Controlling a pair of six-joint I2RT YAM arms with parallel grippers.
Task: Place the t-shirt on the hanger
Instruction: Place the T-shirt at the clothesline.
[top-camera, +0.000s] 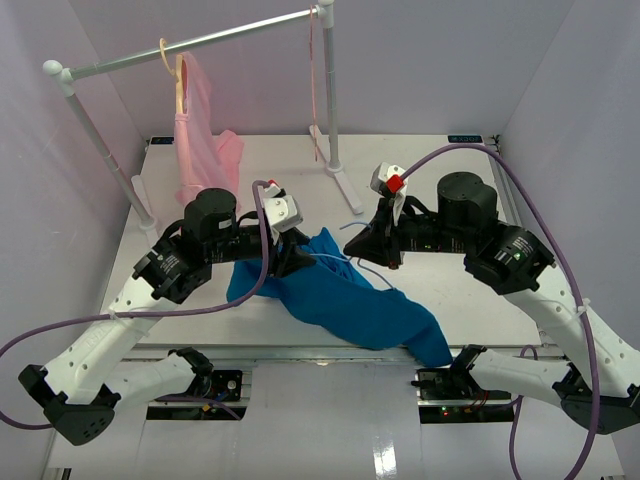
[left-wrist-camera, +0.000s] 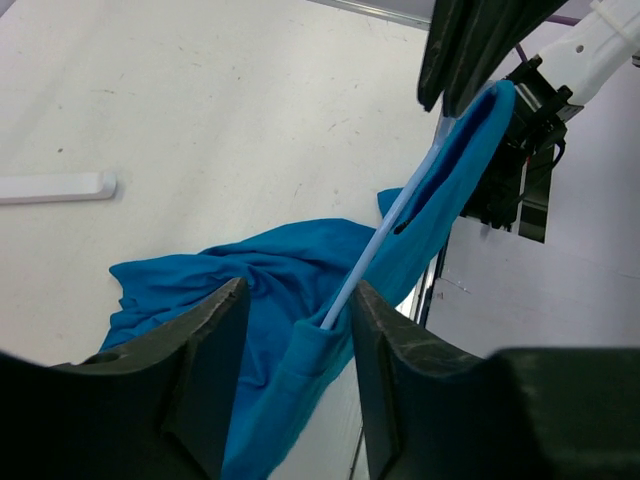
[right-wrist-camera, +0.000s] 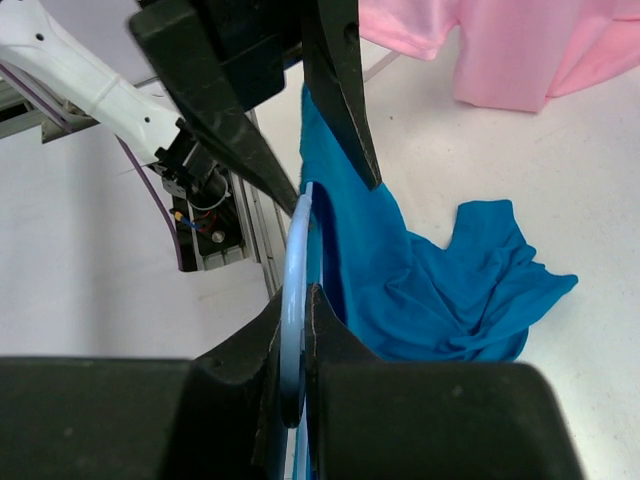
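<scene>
Right wrist view: thin light-blue wire hanger (right-wrist-camera: 298, 215) pinched between the clenched fingers of the right gripper (right-wrist-camera: 296, 300), rising from the fingertips into the bright blue cloth t-shirt (right-wrist-camera: 440, 290). T-shirt partly threaded on the wire; its bulk lies crumpled on the white table (right-wrist-camera: 560, 170), beyond and to one side of these fingers. Left gripper (left-wrist-camera: 297, 300) released, jaws apart, a folded hem and the wire passing between them; contact with the pads cannot be told. Beyond both grippers, a pale pink garment (top-camera: 200, 150) hangs on a cream-yellow hanger (top-camera: 178, 75) from a metal rail (top-camera: 250, 29).
</scene>
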